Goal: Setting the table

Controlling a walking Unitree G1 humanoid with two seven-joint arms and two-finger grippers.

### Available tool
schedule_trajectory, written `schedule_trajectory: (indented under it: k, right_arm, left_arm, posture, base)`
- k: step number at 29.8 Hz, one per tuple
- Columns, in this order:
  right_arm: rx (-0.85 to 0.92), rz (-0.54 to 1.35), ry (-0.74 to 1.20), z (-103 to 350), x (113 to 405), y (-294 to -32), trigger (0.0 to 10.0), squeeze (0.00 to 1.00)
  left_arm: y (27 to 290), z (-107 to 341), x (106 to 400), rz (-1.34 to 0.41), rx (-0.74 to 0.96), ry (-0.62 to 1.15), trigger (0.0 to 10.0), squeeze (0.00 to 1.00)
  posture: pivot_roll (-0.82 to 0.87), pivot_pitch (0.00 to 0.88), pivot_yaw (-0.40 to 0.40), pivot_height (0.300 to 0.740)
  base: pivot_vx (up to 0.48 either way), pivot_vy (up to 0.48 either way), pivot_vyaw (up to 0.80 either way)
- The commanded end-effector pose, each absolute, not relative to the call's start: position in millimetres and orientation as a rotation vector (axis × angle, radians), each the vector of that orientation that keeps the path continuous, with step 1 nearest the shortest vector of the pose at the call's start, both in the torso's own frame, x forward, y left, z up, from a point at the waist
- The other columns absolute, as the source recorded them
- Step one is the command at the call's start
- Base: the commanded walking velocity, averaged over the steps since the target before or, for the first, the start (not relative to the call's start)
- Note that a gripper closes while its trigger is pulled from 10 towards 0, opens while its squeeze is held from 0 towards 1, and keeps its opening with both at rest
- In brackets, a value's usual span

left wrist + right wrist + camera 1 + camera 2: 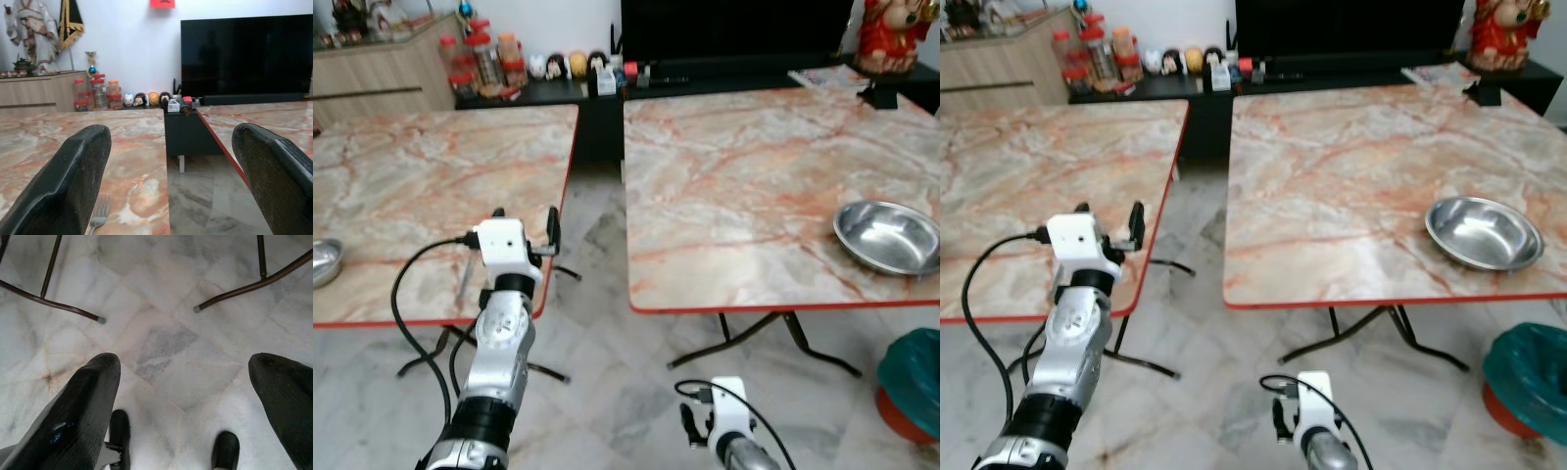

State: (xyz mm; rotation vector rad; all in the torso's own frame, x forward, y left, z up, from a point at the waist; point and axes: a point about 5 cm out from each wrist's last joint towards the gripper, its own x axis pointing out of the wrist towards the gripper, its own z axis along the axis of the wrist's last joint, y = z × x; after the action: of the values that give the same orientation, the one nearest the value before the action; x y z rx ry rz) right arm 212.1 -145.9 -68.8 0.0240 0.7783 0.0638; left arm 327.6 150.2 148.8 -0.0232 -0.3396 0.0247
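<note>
**Left gripper spread over the table edge**

I'm holding the left gripper (168, 176) wide apart and empty over the left marble-patterned table (421, 176), a metal fork (99, 214) lying flat just beneath its textured black fingers (68, 181). The right gripper (181, 401) is hanging low, parted too (empty, facing pale floor tiles). A round steel bowl (887, 236) is sitting on the right table (734, 186).

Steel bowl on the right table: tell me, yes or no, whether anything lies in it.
No. The steel bowl on the right table shows only its bare shiny inside.
</note>
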Motion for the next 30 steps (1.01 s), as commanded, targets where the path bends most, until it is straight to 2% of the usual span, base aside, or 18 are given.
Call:
schedule_trajectory:
  k: [1,30]
  right_arm:
    - [0.022,0.061,0.774,-67.4,214.5,-147.1,10.0,0.00]
    - [0.030,0.064,0.773,-67.7,214.2,-142.6,10.0,0.00]
  left_arm:
    - [149.3,151.3,327.9,0.021,-0.010,-0.341,10.0,0.00]
    - [151.5,154.9,327.3,0.014,-0.001,-0.346,10.0,0.00]
  posture:
    - [0.07,0.000,0.069,0.736]
    - [0.08,0.000,0.080,0.736]
  base:
    - [0.000,0.296,0.00]
    - [0.000,0.306,0.00]
